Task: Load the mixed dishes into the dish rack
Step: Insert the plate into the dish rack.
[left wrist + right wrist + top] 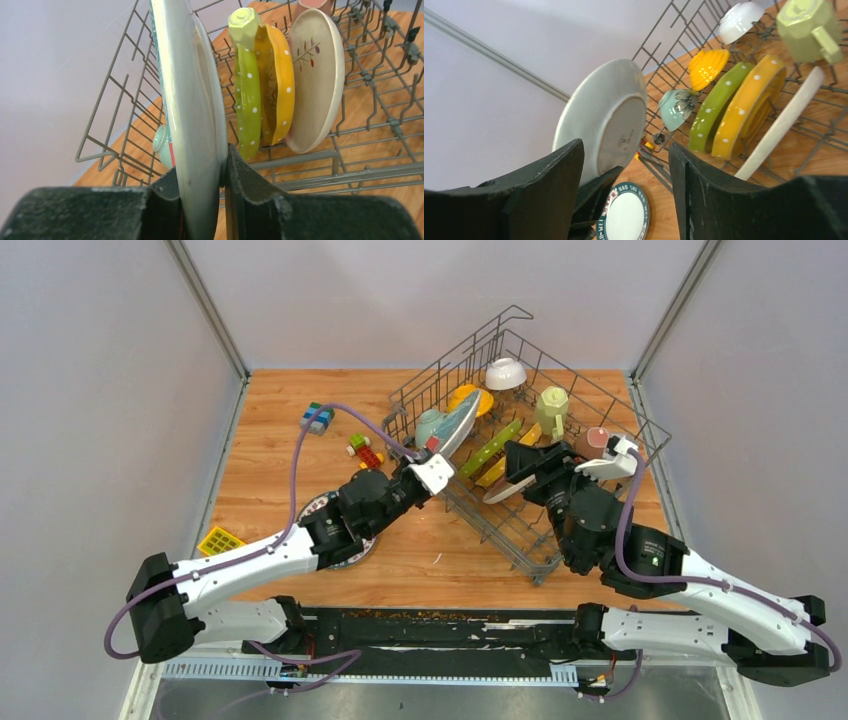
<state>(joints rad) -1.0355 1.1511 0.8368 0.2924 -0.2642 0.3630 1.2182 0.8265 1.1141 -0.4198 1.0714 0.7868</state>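
My left gripper (pixel 438 458) (pixel 202 165) is shut on the rim of a pale grey plate (pixel 457 423) (pixel 192 95). It holds the plate upright, edge-on, over the near-left corner of the grey wire dish rack (pixel 560 540). The plate also shows in the right wrist view (pixel 604 115). In the rack stand a lime-green dotted plate (pixel 247 100), a yellow plate (pixel 277 85) and a cream plate (pixel 315 80). A teal mug (pixel 676 107), yellow bowl (pixel 708 65), white bowl (pixel 505 372), pale-green mug (pixel 552 410) and pink mug (pixel 598 438) are there too. My right gripper (pixel 520 468) (pixel 625 145) is open and empty above the rack's near side.
A white plate with a dark green lettered rim (pixel 626 212) lies on the wooden table, partly under my left arm (pixel 350 552). Toy blocks (pixel 318 418) (pixel 363 450) and a yellow gridded piece (pixel 220 540) lie on the left. Grey walls close the sides.
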